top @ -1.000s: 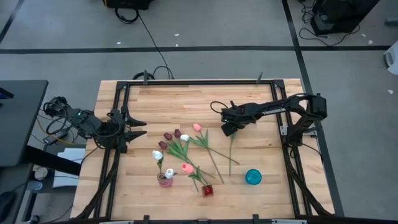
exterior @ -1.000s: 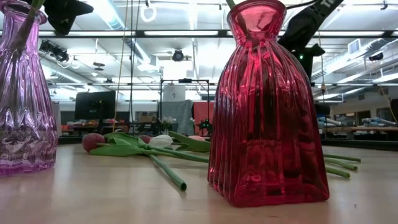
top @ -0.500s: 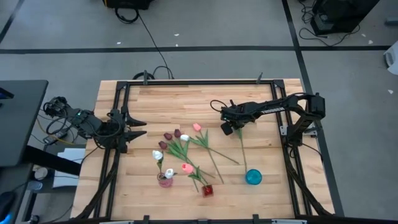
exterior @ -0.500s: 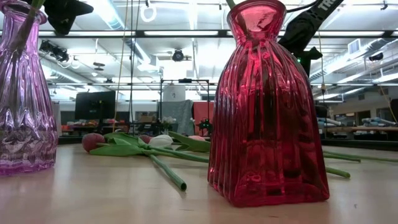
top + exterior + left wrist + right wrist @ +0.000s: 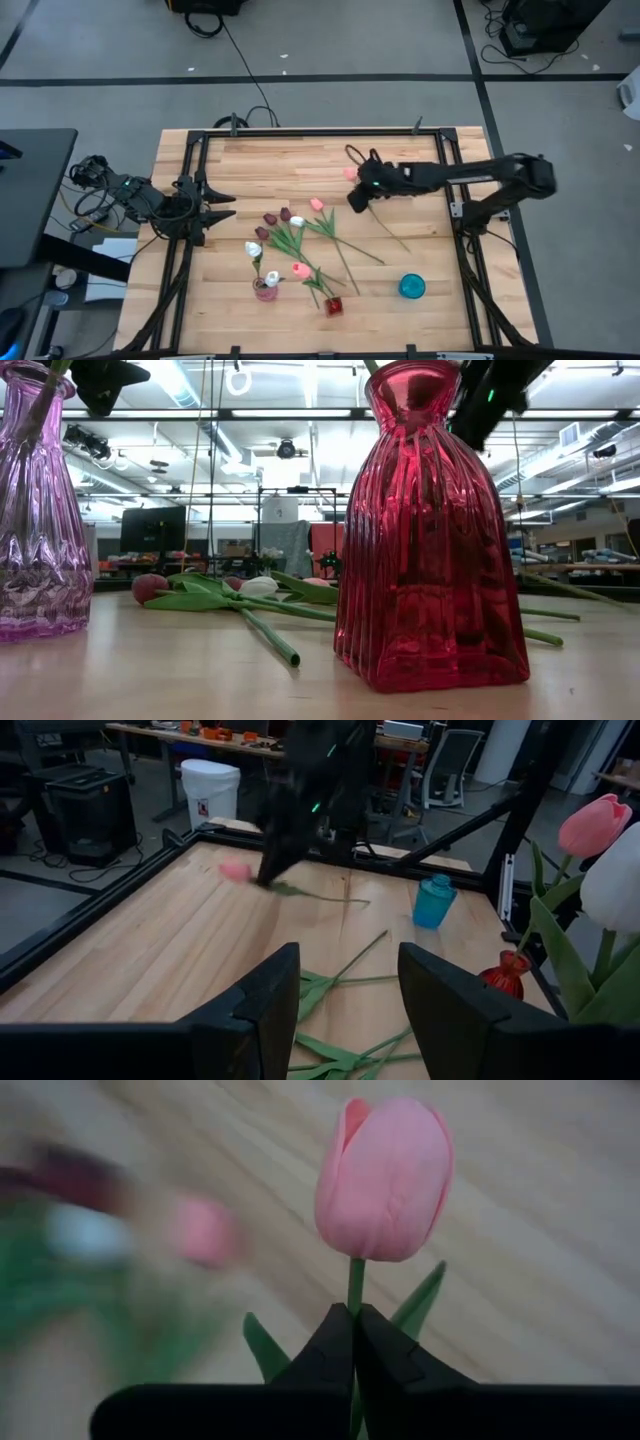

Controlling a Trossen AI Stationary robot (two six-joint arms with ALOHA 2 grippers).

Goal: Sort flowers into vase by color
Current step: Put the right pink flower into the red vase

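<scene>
Right gripper [image 5: 358, 192] over the table's far middle, jaws pinched tight on a pink tulip [image 5: 384, 1177] just under the head, stem [image 5: 392, 229] trailing toward the blue vase [image 5: 410, 287]. From table height the red vase [image 5: 430, 530] blocks most of it. Left gripper [image 5: 222, 206] waits at the left edge, fingers apart. Loose flowers [image 5: 300, 235] lie mid-table on pale wood planks [image 5: 270, 165]

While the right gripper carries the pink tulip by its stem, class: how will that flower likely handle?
The pink tulip probably weighs little: the right gripper pinches only its thin stem. The long stem trails out unsupported, so it may sway or pivot. It looks slender, likely bending easily.
</scene>
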